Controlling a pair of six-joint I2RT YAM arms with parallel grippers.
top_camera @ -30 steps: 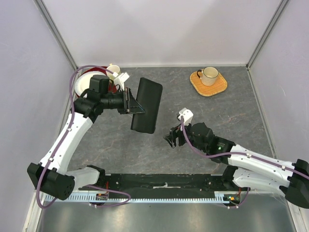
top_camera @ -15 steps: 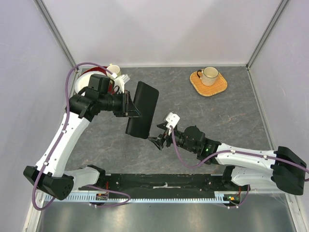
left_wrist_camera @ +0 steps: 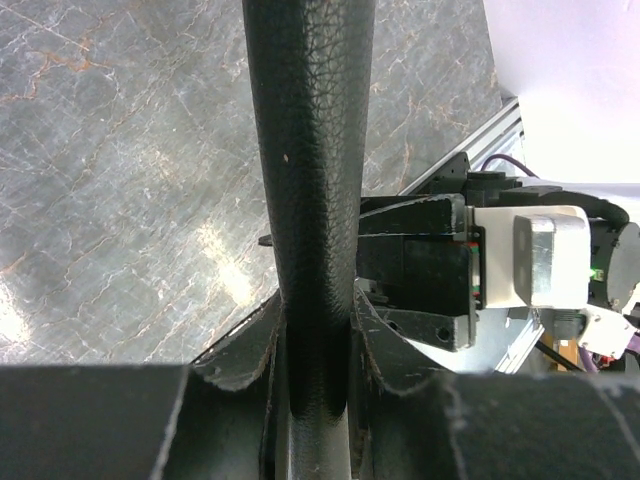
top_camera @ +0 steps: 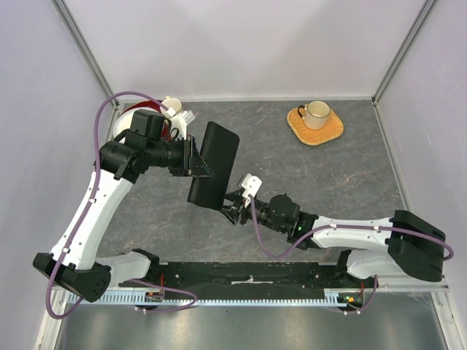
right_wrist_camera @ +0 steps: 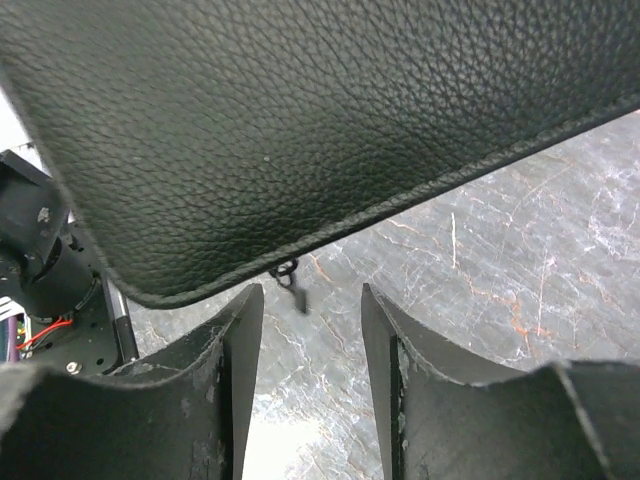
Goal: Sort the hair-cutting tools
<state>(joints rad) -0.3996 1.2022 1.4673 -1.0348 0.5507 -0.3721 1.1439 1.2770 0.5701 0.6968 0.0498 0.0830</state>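
1. Status: the left gripper (top_camera: 195,162) is clenched on one long edge of the black zip case (top_camera: 217,149). It holds the case off the table (top_camera: 336,182) at a tilt, lower end toward the right arm.
2. The right gripper (top_camera: 232,207) sits at that lower end with its jaws apart and nothing between them. In the right wrist view the zip pull (right_wrist_camera: 291,276) hangs just beyond the gap, under the case's rim.
3. Tool location: no scissors or comb shows in any view. They are judged to be inside the closed case, so opening it is the step in hand.
4. Recommended procedure: centre the hanging pull between the two fingers (right_wrist_camera: 235,350) before closing. It is small and dangles freely, so an off-centre closure would likely pinch the grained rim instead.
5. Draw along the zip line, not away from the case, while the left clamp resists. A sideways tug could twist the case in that narrow edge hold.
6. Keep the opening upward where possible, lest the contents slide out.
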